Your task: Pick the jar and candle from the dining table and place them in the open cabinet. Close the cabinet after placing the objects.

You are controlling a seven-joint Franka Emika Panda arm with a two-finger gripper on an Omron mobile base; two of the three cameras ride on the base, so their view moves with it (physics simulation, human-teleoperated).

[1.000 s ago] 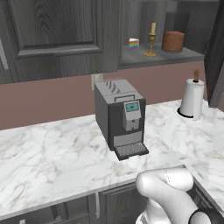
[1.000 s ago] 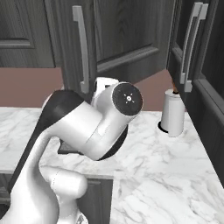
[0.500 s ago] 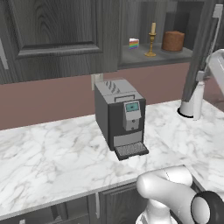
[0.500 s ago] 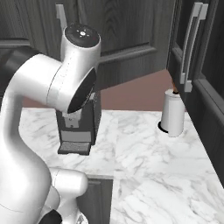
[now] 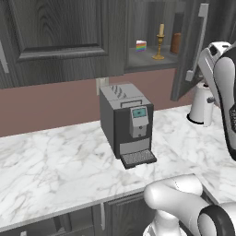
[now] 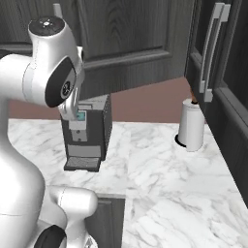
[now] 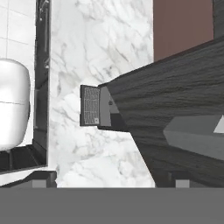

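candle [image 5: 160, 42] & jar [image 5: 176, 43] seen on cabinet [image 5: 152, 62] shelf, near its open edge | gripper [image 7: 109, 183] jaws spread wide, nothing held, well apart fm both

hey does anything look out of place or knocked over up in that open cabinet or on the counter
Nothing stands out. The slim cream candle in its gold holder stands upright on the shelf of the dark grey wood-grain cabinet, the brown-filled glass jar beside it. On the white marble counter, the grey coffee machine and white paper towel roll stand upright.
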